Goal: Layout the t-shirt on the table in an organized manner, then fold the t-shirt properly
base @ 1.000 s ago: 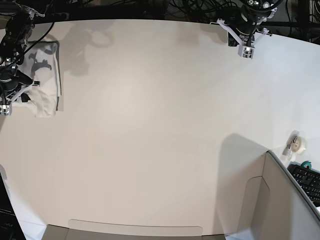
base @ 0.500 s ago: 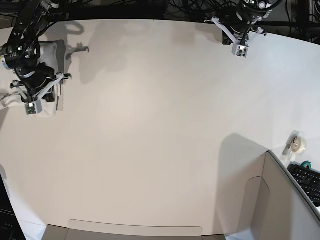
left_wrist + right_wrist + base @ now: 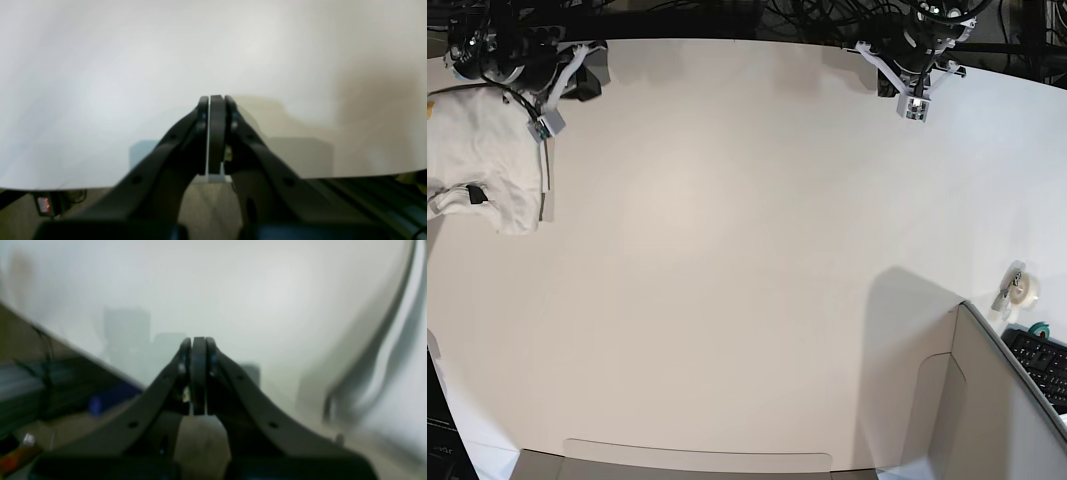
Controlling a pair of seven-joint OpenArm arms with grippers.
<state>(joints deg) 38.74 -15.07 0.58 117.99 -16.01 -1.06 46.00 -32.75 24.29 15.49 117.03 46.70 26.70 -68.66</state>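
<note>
Base view: the shirt (image 3: 482,160) lies at the bench's (image 3: 747,260) left edge, just beside the right tool (image 3: 545,125). The left tool (image 3: 914,108) is well apart. Both tools are closed, empty.

The t-shirt (image 3: 482,160) lies on the surface (image 3: 747,260) at its far left edge; the right pincer (image 3: 545,125) hangs just beside the shirt's far corner, the left pincer (image 3: 913,108) well apart, over the surface's far right

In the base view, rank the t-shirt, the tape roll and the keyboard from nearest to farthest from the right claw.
From the right claw:
1. T-shirt, beside it at the table's left edge.
2. Tape roll, far right edge.
3. Keyboard, lower right corner, slightly beyond the tape.
</note>
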